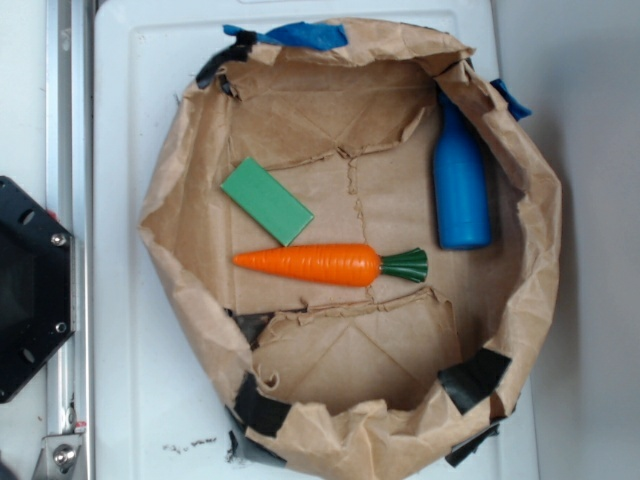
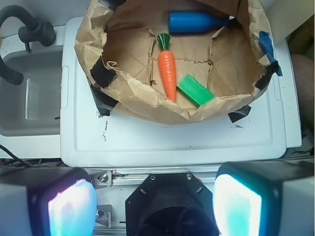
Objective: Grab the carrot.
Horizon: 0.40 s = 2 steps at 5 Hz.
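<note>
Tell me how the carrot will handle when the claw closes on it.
The carrot looks like glossy molded plastic, so probably stiff and somewhat slippery. Its round, tapered body may roll or squirt toward the pointed tip if pinched there; the thicker end near the green stem seems safer. It is likely light for its size.

Carrot [image 1: 312, 264] in paper bowl [image 1: 530, 290], between block [image 1: 266, 201] and bottle [image 1: 461, 187], touching neither.

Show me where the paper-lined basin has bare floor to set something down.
Free: the floor below the glossy orange plastic carrot, toward the crumpled brown paper wall, and the patch between the flat green rectangular block and the blue plastic bottle. Crowded: the strip where block and carrot nearly touch.
</note>
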Available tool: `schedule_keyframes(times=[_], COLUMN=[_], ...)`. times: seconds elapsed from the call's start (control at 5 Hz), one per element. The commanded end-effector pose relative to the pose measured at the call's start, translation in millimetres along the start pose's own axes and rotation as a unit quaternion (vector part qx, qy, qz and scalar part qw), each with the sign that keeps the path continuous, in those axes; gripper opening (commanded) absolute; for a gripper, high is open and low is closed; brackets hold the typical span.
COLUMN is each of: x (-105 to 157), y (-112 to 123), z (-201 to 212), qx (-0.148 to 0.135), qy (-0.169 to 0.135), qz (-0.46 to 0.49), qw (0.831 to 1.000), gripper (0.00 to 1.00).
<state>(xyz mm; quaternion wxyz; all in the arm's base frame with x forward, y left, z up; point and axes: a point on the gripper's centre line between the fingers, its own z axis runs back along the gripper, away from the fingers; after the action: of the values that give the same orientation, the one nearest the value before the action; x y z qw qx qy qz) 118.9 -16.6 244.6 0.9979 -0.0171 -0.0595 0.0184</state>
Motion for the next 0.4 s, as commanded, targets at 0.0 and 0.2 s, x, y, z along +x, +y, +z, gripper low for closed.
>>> schedule_keyframes(times=[0.0,0.2], x=[0,37], y=[0,-12], z=[0,-9], qx=[0.000,-0.017], qy=[0.000,0.007], qz=[0.000,-0.020], qw=[1.000,1.000], gripper=[1.00,1.00])
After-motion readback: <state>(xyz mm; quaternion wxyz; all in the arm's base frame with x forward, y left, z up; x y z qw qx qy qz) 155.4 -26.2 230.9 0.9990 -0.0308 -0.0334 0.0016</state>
